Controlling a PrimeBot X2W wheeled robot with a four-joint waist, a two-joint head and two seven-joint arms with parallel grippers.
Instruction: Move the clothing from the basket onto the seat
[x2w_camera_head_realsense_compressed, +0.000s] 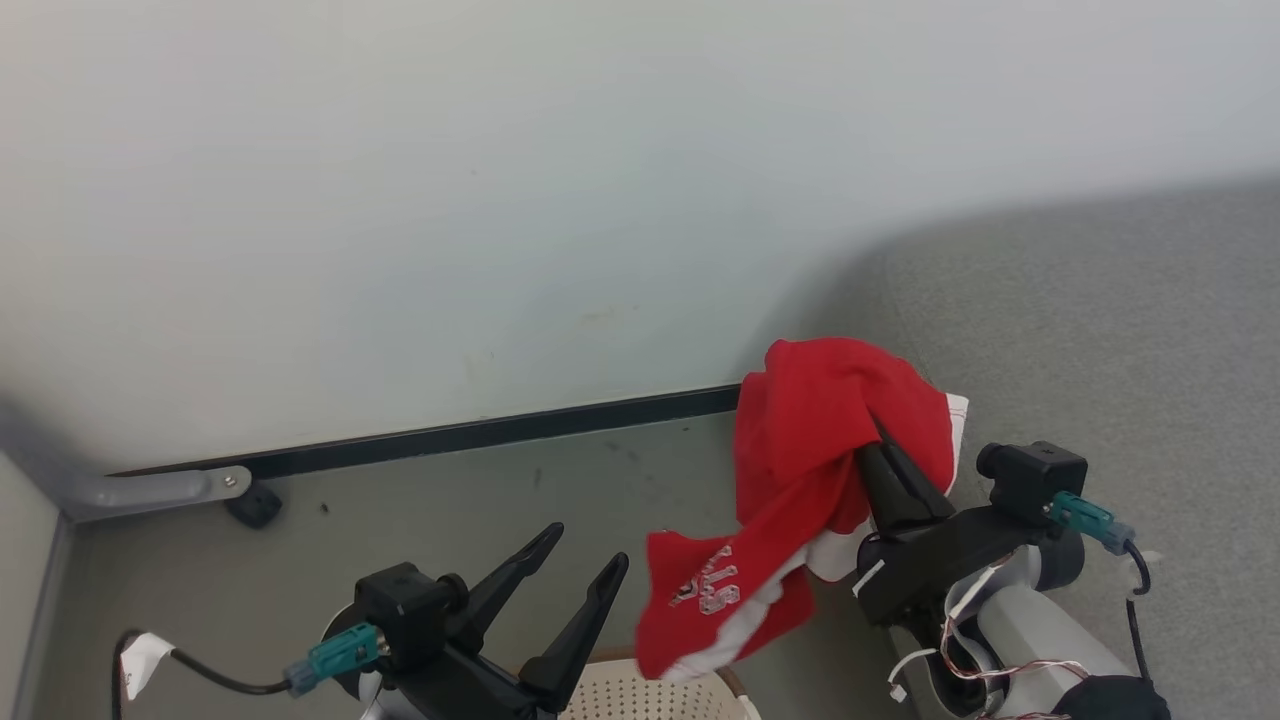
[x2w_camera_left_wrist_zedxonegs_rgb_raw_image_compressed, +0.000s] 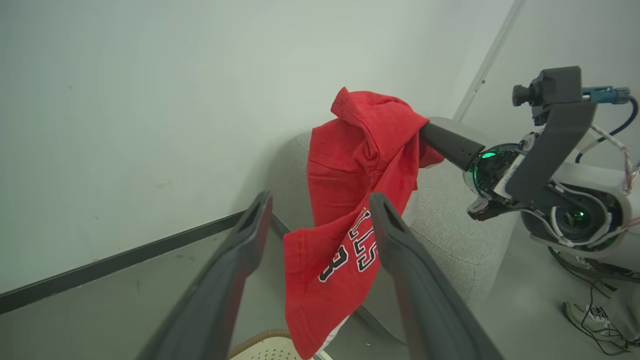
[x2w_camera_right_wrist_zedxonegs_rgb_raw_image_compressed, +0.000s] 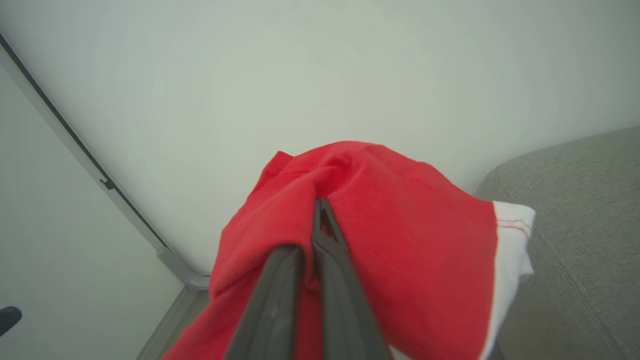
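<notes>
Red jersey fabric, so the clothing (x2w_camera_head_realsense_compressed: 800, 450) is out of the basket (x2w_camera_head_realsense_compressed: 650, 700) but not on the seat (x2w_camera_head_realsense_compressed: 1100, 330) yet. I'd call it roughly halfway for this piece. The right hand (x2w_camera_head_realsense_compressed: 885, 465) is pinched tight on a bunch of the fabric near the top, fingers pretty much together with cloth wrapped over the tips. The rest hangs down from there, with the white lettering and a white edge showing. It's up in the air over the floor, right beside the rounded corner of the grey seat. Its low end dangles just above the basket's rim, and I can't tell whether it's brushing it. The left hand (x2w_camera_head_realsense_compressed: 588, 545) is spread wide with nothing in it, hovering over the basket. What's left, as I read it, is to swing the piece across over the seat and let go. The basket is cut off at the bottom edge of the head view, so no idea whether more clothes are waiting in there.
</notes>
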